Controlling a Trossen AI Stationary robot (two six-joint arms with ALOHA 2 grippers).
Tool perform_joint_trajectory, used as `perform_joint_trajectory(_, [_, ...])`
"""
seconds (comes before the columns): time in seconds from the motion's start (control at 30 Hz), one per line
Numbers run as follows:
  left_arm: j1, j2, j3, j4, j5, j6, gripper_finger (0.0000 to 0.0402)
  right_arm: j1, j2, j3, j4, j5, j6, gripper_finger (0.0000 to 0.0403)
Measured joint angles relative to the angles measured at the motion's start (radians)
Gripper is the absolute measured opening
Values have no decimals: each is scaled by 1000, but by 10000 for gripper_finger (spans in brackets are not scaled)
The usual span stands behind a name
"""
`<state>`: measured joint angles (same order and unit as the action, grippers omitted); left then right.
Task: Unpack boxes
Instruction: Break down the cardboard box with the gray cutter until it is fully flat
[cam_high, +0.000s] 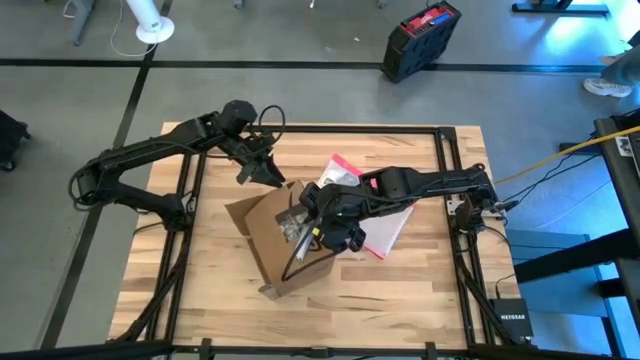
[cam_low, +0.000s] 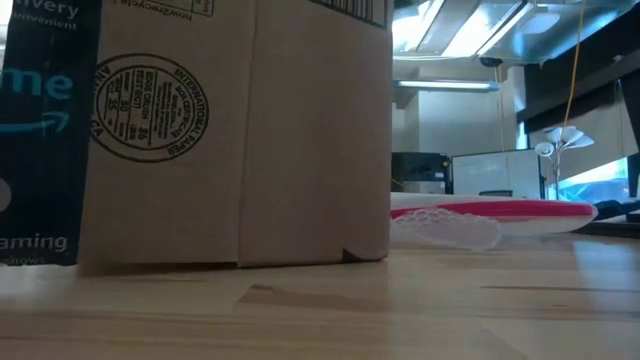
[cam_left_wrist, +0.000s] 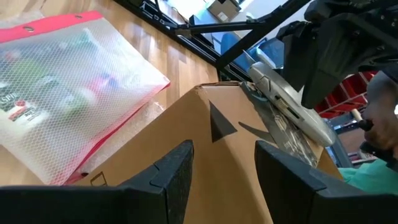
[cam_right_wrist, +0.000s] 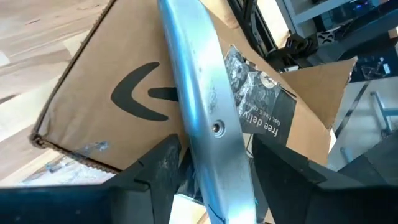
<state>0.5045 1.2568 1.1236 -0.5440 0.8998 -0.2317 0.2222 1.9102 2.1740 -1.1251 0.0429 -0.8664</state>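
The brown cardboard box (cam_high: 275, 240) stands open at mid-table, its base on the wood; the low view shows its side (cam_low: 240, 140) close up. My right gripper (cam_high: 318, 225) hangs over a taped face of the box, shut on a long silver piece (cam_right_wrist: 199, 93). My left gripper (cam_left_wrist: 224, 180) is at the box's far corner (cam_high: 285, 188). It is open, and a corner of the box with a dark arrow mark shows beyond the gap between its fingers. A clear pouch with a pink-red edge (cam_high: 385, 230) lies flat to the right of the box. My right gripper pinches the long silver piece between its two fingers, just below a small rivet (cam_right_wrist: 216, 128). The fingers slant down from the table's right side and lie across the piece. Its far end (cam_left_wrist: 292, 106) reaches out over the box. Whether my left gripper touches the box, I cannot tell.
The pouch (cam_left_wrist: 68, 93) lies partly under my right arm. A black frame (cam_high: 440, 135) runs round the wooden tabletop, with bare wood (cam_high: 400, 300) at the near side. A black and red case (cam_high: 422, 38) stands on the floor beyond the table.
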Motion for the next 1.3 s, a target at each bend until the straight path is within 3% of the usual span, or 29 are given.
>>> perform_joint_trajectory(0.27, [0,0,0,-8,1,4,164,0,-1,99,-36,60,94,198])
perform_joint_trajectory(0.43, [0,-5,0,-23,16,4,164,0,-2,149,-91,78,241,198])
perform_joint_trajectory(0.73, [0,-59,40,-84,33,123,164,0,-2,152,-158,-97,683,198])
perform_joint_trajectory(0.93, [-20,-74,112,-82,27,156,164,-2,-5,152,-170,-175,841,198])
perform_joint_trajectory(1.2, [-154,-73,146,-89,24,207,164,-35,-5,152,-187,-194,992,198])
perform_joint_trajectory(1.3, [-195,-71,146,-98,-25,251,164,-54,1,152,-186,-206,1026,198])
